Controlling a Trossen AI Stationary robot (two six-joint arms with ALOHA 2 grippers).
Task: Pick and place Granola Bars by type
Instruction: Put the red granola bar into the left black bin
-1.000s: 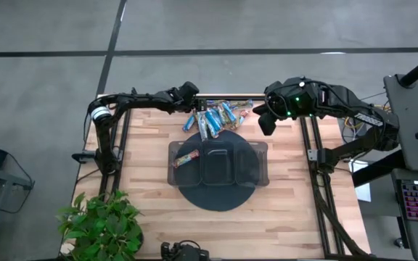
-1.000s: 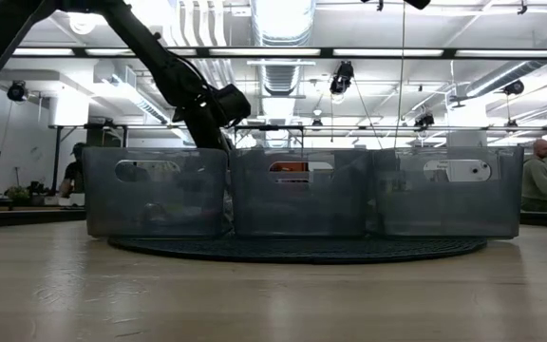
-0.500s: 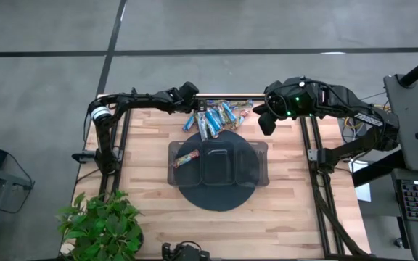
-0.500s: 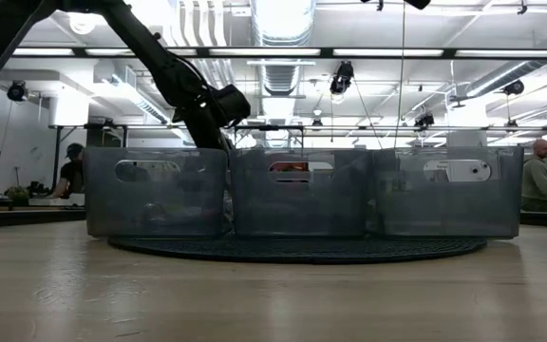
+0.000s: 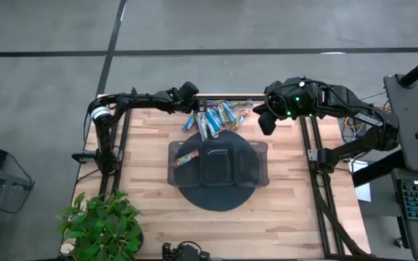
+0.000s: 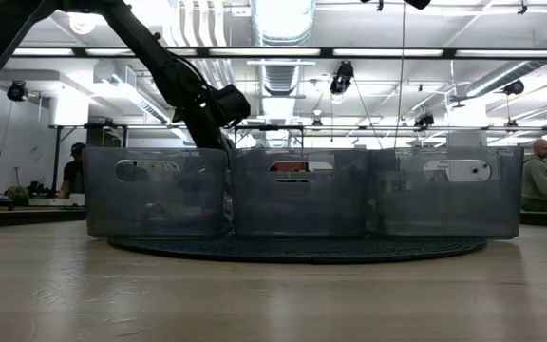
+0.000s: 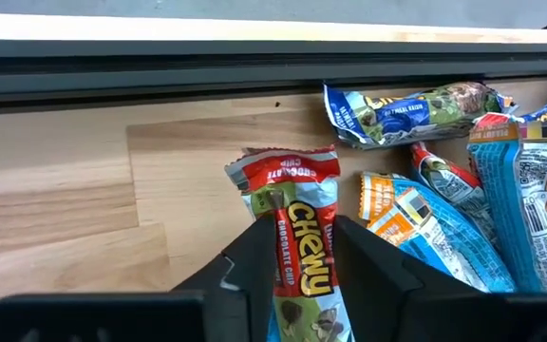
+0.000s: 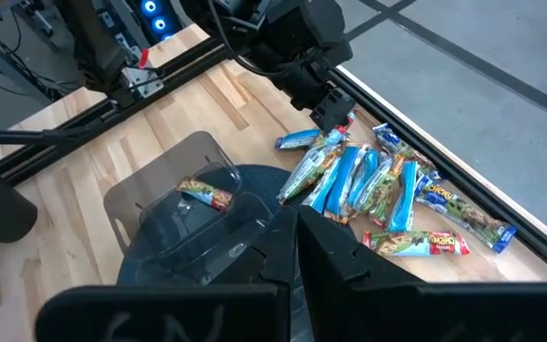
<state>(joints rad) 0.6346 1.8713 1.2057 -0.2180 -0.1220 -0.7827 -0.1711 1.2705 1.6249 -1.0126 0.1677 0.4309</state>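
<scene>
On the wooden counter (image 5: 151, 188), the left tool (image 7: 297, 249) hovers part open over a red-topped Chewy bar (image 7: 297, 228) beside the bar pile (image 5: 220, 116); the right tool (image 5: 265, 123) hovers shut, empty.

Red-topped bar (image 7: 297, 249) with yellow "Chewy" lettering between dark fingers (image 7: 245, 275); light blue bars (image 7: 525, 204); dark blue bar (image 7: 411, 112); pale wood table (image 5: 151, 138); smoky grey tray (image 5: 256, 170) on black mat (image 5: 216, 199).

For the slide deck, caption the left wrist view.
Left gripper part open over a red-topped Chewy granola bar on the wooden table, with the pile of blue-wrapped bars beside it.
</scene>
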